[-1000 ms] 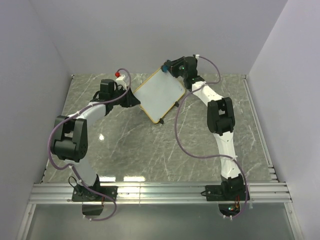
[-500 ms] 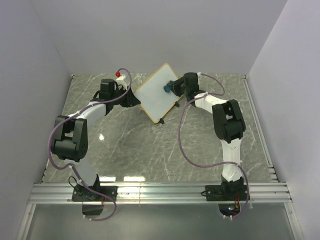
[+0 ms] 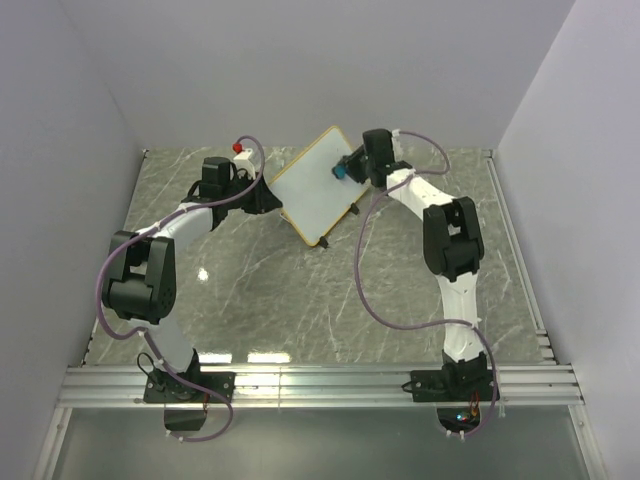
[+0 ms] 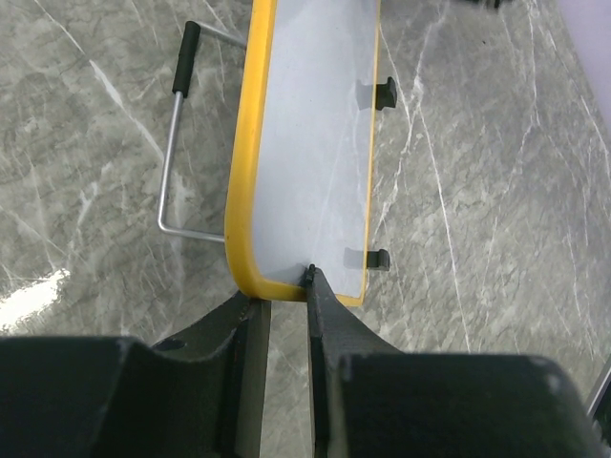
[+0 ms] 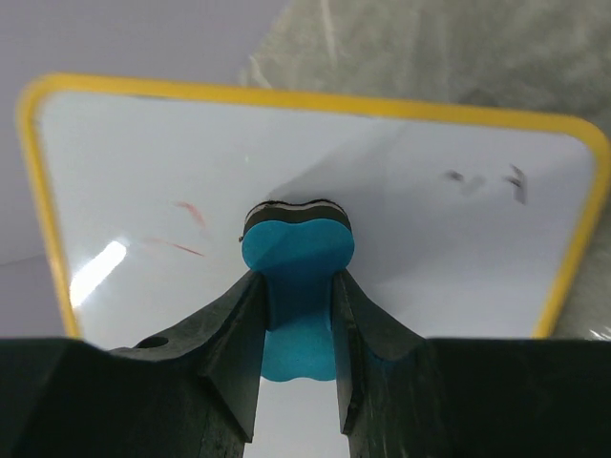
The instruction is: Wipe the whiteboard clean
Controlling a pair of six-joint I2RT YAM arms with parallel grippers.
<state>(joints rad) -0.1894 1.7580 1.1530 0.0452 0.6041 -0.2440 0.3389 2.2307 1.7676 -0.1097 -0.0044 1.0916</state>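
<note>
We see the whiteboard (image 3: 314, 196) at the far middle of the grey marble table (image 3: 300, 300), between the two arms; it stands tilted, turned on one corner, and we cannot tell if its lowest corner touches the table. The left gripper (image 4: 284, 291) pinches the yellow frame at a rounded corner, one finger on each side of the board. In the left wrist view the back side shows a wire stand (image 4: 172, 153), and two black feet (image 4: 385, 93) stick out from the front edge. The right gripper (image 5: 296, 277) is pressed together on a blue eraser (image 5: 297, 250); the dark felt side of this eraser lies against the white face. On this face some faint red strokes (image 5: 186, 224) are just left of the eraser; a few small dark marks (image 5: 487, 179) are near the right edge.
</note>
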